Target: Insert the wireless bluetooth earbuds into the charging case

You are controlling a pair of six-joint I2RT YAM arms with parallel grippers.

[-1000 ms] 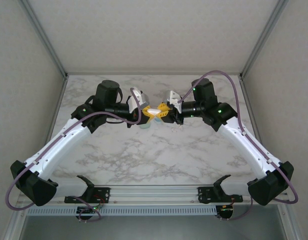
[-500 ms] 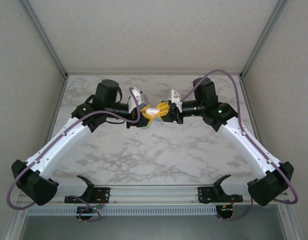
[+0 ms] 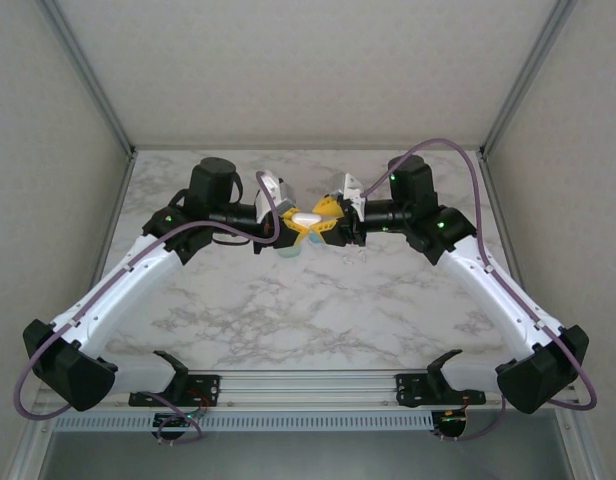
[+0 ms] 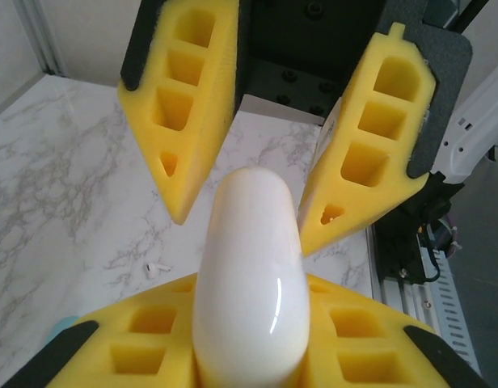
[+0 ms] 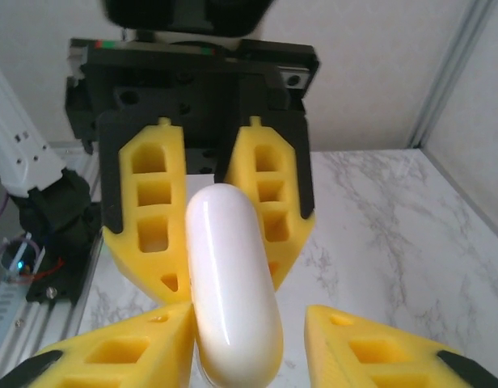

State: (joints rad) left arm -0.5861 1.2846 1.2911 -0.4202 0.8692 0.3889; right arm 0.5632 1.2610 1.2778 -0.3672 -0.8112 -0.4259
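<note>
A glossy white charging case (image 4: 247,283) hangs in the air above the middle of the table, and my left gripper (image 4: 249,323) is shut on its near end. It appears as a small white capsule (image 3: 308,217) between the two wrists. My right gripper (image 5: 249,323) faces it head-on and is open. One finger lies against the case (image 5: 231,275) and the other stands apart with a gap. One white earbud (image 4: 156,269) lies on the marble below. Small white specks (image 3: 354,256) that may be earbuds rest under the right wrist.
A pale teal object (image 3: 288,248) lies on the marble table (image 3: 318,310) under the left wrist, partly hidden; its edge (image 4: 61,325) peeks past my left finger. Frame posts and walls stand close on both sides. A metal rail (image 3: 308,385) runs along the near edge.
My right gripper's jaws have spread apart around the case. My left gripper keeps its hold. Both wrists have stayed almost in place.
</note>
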